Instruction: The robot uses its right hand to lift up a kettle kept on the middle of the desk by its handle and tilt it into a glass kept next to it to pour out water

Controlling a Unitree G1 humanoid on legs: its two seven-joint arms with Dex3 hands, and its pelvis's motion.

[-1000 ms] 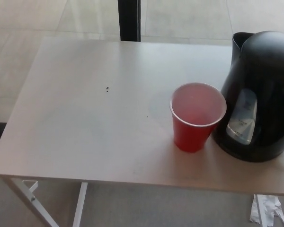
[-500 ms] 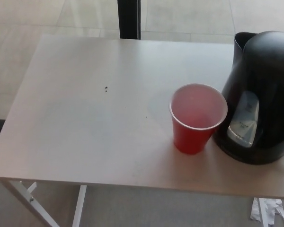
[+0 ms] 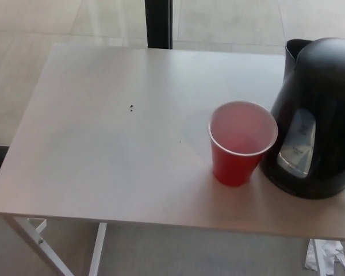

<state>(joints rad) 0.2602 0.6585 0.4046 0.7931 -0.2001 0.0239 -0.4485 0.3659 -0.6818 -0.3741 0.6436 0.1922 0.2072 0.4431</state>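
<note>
Almost nothing has changed. The whole picture has shifted a little since a second ago, so the camera has moved, not the things. The red cup [image 3: 242, 143] and the black kettle [image 3: 313, 118] now appear slightly more to the right, and the same small shift shows on the white desk [image 3: 103, 149] and its back edge.

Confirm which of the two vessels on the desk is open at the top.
The red cup: its round mouth faces up, showing a pale inside. The black kettle right of it has a closed dome lid, with only its spout notch at the far edge.
</note>
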